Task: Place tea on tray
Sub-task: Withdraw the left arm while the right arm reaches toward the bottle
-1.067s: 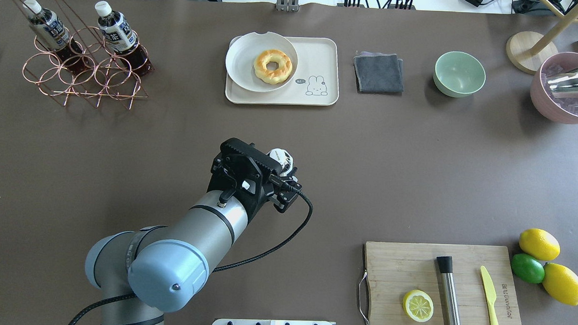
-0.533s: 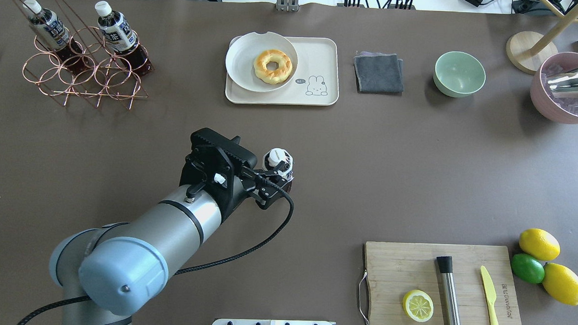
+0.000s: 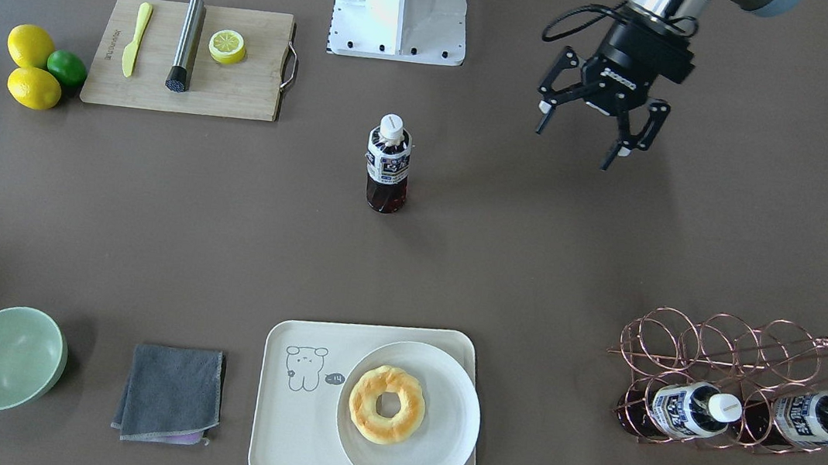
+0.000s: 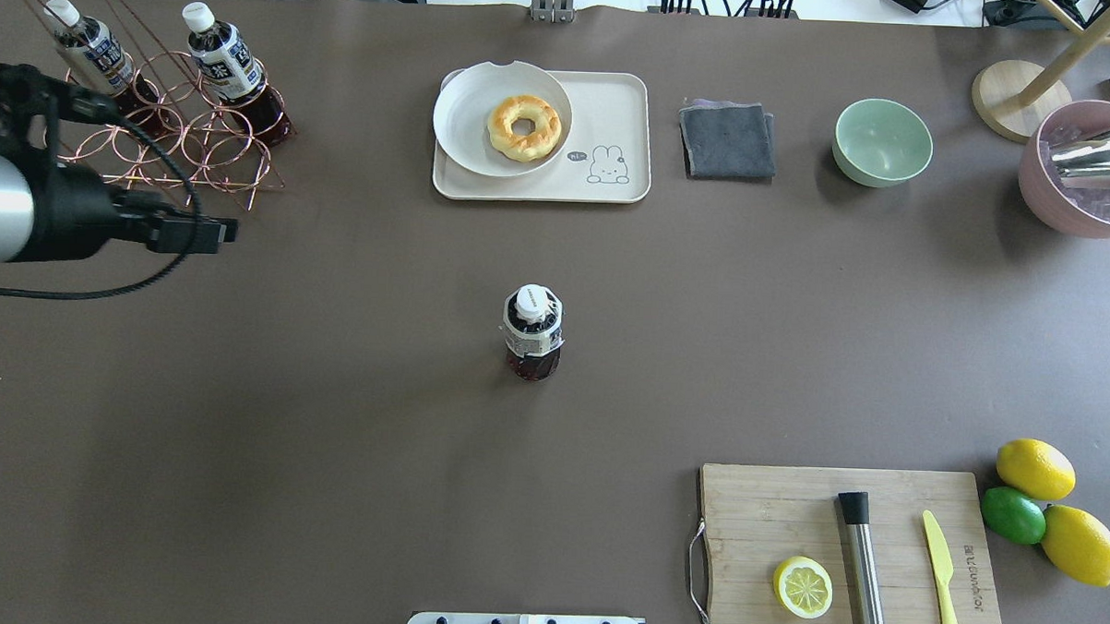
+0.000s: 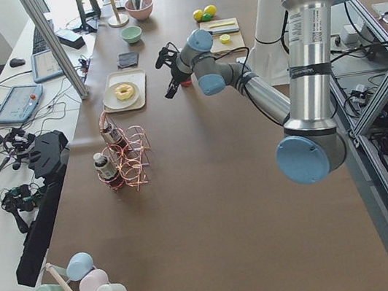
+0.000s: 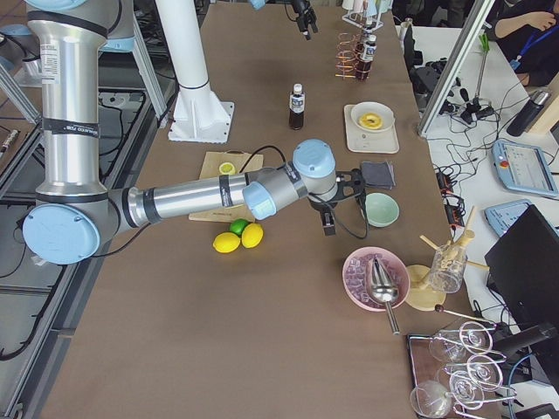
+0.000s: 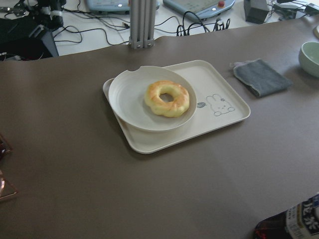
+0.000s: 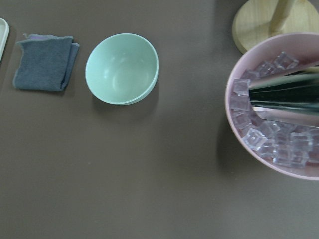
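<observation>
We count three bottles of tea; one, the tea [image 4: 531,334], stands upright and alone on the table [image 4: 328,452] near its centre, white cap up, with no gripper touching it; the other two bottles [image 3: 690,411] lie tilted in one copper wire rack [image 3: 714,337]. Taking the overhead view as our clock, the one tray [image 4: 622,111] sits at 12 o'clock from the tea, well apart, so the tea is not on it; the tray carries one round plate [image 4: 456,115] on its 9 o'clock half, and that plate holds one doughnut [image 4: 525,126]; the rack is at about 10 o'clock from the tea.

We see two grippers; the left gripper [image 3: 587,139] hangs above the table with its jaws apart and nothing between them, at about 10 o'clock from the tea and well away from it, just at 6 o'clock of the rack; the right gripper [image 6: 334,208] shows only in the side view, near the green bowl, and its jaws stand wide apart.

At 3 o'clock of the tray lie one grey cloth [image 4: 727,139], one green bowl [image 4: 882,141] and one pink bowl [image 4: 1039,200] with ice and one metal scoop [image 4: 1101,151]; at 4 o'clock of the tea, one cutting board [image 4: 761,504] bears one lemon half [image 4: 802,587], one steel rod [image 4: 860,572] and one yellow knife [image 4: 941,575]; beside it sit two lemons [image 4: 1035,468] and one lime [image 4: 1013,515], touching.
</observation>
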